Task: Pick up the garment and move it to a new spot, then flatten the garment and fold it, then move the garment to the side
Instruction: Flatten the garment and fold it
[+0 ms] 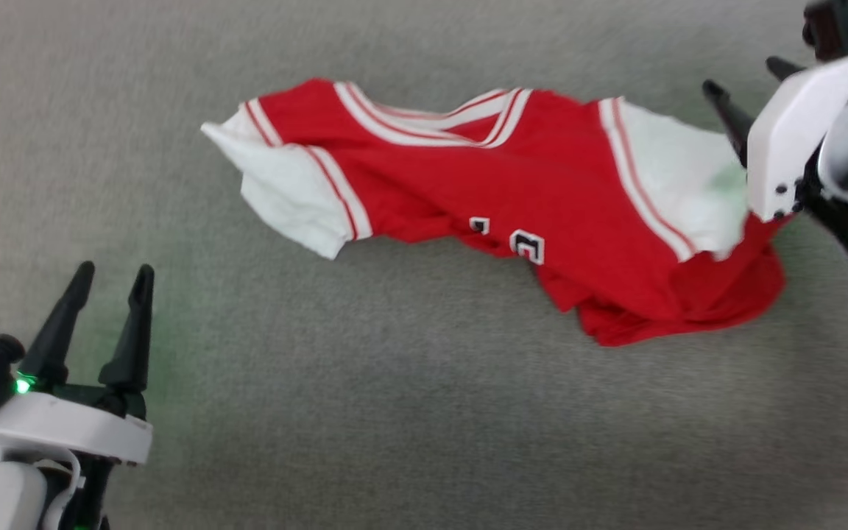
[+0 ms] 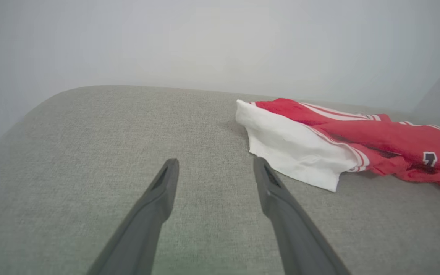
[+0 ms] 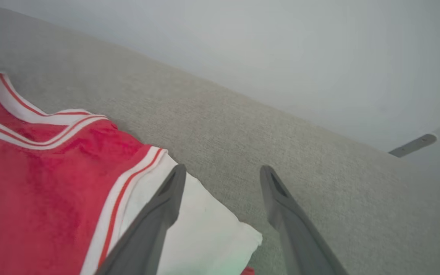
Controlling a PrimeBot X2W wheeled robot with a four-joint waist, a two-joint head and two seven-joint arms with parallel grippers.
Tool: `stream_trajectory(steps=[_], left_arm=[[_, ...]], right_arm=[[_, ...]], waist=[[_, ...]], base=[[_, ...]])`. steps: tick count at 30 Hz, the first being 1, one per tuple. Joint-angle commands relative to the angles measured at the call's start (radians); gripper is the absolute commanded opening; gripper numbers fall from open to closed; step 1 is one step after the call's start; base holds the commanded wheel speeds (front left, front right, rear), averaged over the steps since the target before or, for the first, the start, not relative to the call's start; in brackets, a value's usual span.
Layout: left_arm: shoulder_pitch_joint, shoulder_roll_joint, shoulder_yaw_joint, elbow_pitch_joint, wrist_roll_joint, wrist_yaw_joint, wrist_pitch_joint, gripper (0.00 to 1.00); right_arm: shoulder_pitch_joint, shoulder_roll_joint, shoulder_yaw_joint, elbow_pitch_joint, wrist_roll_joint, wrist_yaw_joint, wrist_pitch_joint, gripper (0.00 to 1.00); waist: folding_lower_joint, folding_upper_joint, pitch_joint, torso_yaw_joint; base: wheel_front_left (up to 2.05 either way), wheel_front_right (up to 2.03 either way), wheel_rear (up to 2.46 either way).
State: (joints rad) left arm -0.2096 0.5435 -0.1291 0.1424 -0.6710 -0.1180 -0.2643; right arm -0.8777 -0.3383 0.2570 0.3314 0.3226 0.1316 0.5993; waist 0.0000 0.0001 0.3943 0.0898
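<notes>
Grey fabric worktop (image 1: 394,412) is carrying the garment (image 1: 527,184). Left claw (image 1: 115,269) is hanging released, fingers spread, well apart from its near white sleeve (image 2: 292,152). Right claw (image 3: 223,168), likewise spread, is straddling the other sleeve's edge. The garment is lying rumpled mid-worktop: red, striped trim. Head view is showing a partly folded print (image 1: 527,246).

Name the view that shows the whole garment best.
Head view: the garment shows almost whole on the surface, both white sleeves and collar visible. Left wrist view catches one sleeve and the print; right wrist view, the collar and other sleeve.
</notes>
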Motion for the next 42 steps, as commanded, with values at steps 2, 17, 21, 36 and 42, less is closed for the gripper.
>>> stream_trajectory(steps=[2,17,21,36,42], left_arm=[[-0.023,-0.017,0.009,0.01,0.02,-0.012,0.001,1.0],[-0.023,0.0,0.017,-0.024,-0.01,-0.013,0.0,1.0],[-0.035,0.009,0.014,-0.036,-0.014,-0.012,0.0,1.0],[-0.244,0.206,-0.096,-0.12,-0.081,-0.012,0.001,1.0],[-0.505,0.444,-0.372,-0.162,-0.226,-0.012,0.063,1.0]], right_arm=[[-0.045,-0.028,0.075,0.018,0.044,-0.002,0.072,1.0],[-0.132,-0.102,0.252,0.089,0.134,-0.002,0.175,1.0],[-0.145,-0.113,0.27,0.091,0.13,-0.002,0.207,1.0],[-0.229,-0.086,0.309,0.078,0.134,-0.002,0.282,0.0],[-0.284,-0.053,0.318,0.081,0.136,-0.002,0.302,0.0]], waist=[[0.0,-0.0001,0.099,0.09],[0.0,-0.0001,0.143,0.097],[0.0,-0.0001,0.153,0.087],[0.0,-0.0001,0.201,0.059],[0.0,-0.0001,0.221,0.028]], base=[[0.0,0.0,0.0],[0.0,0.0,0.0],[0.0,0.0,0.0],[0.0,0.0,0.0],[0.0,0.0,0.0]])
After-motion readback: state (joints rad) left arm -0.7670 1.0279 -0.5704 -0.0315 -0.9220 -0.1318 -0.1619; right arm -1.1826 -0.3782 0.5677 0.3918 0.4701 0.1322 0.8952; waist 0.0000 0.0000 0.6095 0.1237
